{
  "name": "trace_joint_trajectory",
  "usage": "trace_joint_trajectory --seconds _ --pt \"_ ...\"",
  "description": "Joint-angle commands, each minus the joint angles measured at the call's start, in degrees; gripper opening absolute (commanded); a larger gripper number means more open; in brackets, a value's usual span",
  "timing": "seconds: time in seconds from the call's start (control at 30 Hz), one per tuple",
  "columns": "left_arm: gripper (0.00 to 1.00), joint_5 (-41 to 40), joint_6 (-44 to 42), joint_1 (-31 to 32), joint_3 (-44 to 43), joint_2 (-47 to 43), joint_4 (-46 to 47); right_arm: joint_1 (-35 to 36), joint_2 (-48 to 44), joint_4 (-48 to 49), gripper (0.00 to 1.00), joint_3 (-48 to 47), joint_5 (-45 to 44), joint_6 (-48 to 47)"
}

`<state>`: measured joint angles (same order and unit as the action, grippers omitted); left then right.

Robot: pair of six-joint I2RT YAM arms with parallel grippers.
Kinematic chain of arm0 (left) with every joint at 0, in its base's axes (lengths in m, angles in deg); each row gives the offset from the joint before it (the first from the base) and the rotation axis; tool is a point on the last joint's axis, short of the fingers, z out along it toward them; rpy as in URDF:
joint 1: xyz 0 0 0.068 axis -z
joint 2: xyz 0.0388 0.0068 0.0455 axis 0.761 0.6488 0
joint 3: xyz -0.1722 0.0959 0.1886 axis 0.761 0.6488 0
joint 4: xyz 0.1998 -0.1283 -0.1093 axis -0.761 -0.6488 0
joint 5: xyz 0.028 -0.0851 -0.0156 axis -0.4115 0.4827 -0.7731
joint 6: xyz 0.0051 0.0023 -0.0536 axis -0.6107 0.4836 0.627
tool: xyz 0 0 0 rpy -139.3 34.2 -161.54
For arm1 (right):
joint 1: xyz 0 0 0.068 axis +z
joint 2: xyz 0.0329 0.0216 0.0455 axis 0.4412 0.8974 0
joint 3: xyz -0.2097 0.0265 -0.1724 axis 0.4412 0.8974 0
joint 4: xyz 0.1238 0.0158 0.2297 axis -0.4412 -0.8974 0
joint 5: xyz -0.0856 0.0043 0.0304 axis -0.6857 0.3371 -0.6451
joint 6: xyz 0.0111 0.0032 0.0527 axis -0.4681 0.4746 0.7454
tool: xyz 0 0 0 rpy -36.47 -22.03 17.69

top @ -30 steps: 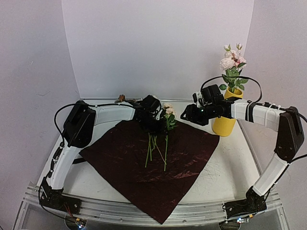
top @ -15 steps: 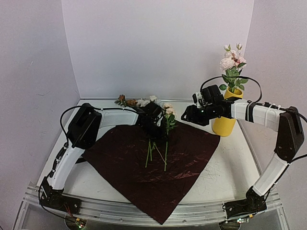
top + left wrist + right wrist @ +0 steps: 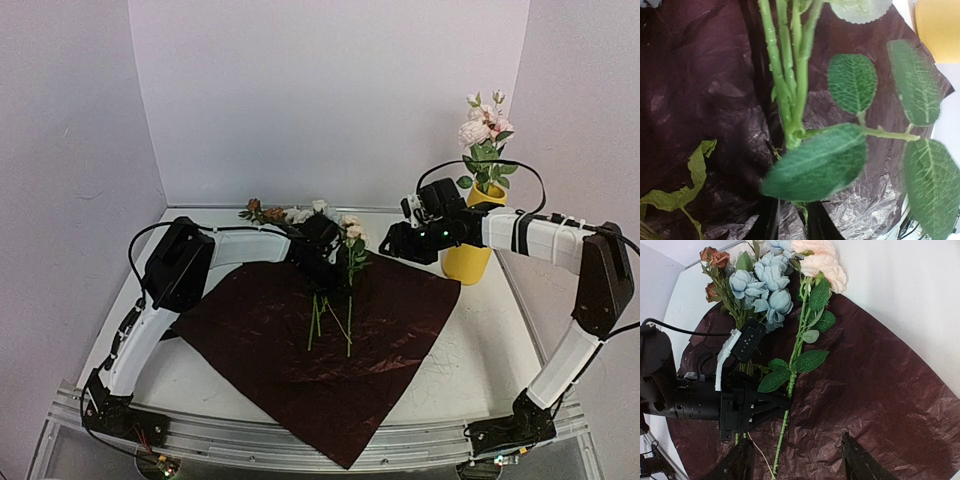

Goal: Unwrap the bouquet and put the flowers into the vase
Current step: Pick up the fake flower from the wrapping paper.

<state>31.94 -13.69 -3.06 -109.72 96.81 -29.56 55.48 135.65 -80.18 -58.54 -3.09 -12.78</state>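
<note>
Straddles thin green rose stems [image 3: 790, 90], blooms pointing away, with nearer left claw [image 3: 787, 404], grip unclear; holds right claw [image 3: 797, 460] spread, empty.

- Wrap [image 3: 300, 370]: dark red, shiny, crinkled all over.
- Roses [image 3: 820, 262]: pale pink and cream.
- Small blooms [image 3: 715, 257]: rust-orange.
- Blue flowers [image 3: 765, 285]: pale, powdery blue.
- Leaves [image 3: 815, 162]: green, finely veined, with light green stems.
- Vase [image 3: 466, 262]: plain mustard yellow.
- Table [image 3: 470, 370]: white.
</note>
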Motion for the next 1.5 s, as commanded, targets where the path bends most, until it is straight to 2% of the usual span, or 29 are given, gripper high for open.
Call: trace_joint_trajectory --seconds 0.0,0.17,0.43,0.57,0.67,0.73,0.9,1.07,1.27,1.47 --pt "0.13 -2.06 1.49 0.45 -1.91 0.57 -0.13 0.0 -2.6 -2.27 0.61 -1.53 -0.02 -1.89" --pt "0.02 -2.21 1.74 0.54 -4.18 0.31 -0.1 -0.09 -3.6 -3.22 0.61 -1.28 1.75 -2.98" --pt "0.01 -6.54 2.23 0.56 -2.62 -7.13 -0.06 -0.07 -9.24 -3.4 0.61 3.3 5.18 -3.17" --pt "0.08 -8.36 3.94 0.78 1.11 -10.47 -0.08 -0.09 -11.99 -3.56 0.61 5.46 6.83 -3.26" --pt "0.36 -8.77 6.05 1.25 2.66 -11.1 -0.08 -0.05 -15.52 -3.58 0.62 7.43 8.01 -2.97" --pt "0.5 -8.62 6.38 1.91 2.31 -10.33 -0.07 -0.12 -16.95 -3.6 0.62 8.28 7.94 -2.92" --pt "0.52 -9.01 6.83 3.11 0.72 -7.31 -0.1 -0.1 -16.64 -3.6 0.62 6.81 6.14 -3.5" --pt "0.57 -12.97 9.95 3.47 1.33 -6.15 -0.82 -0.05 -18.78 -4.11 0.62 6.15 5.23 -2.8" --pt "0.49 -15.36 9.69 4.82 -1.87 -3.37 -3.28 -0.07 -24.76 -4.36 0.62 10.92 2.86 -0.94" --pt "0.49 -22.55 7.69 6.71 -5.41 -1.13 -7.8 -0.06 -28.03 -4.76 0.62 12.54 2.07 0.46"
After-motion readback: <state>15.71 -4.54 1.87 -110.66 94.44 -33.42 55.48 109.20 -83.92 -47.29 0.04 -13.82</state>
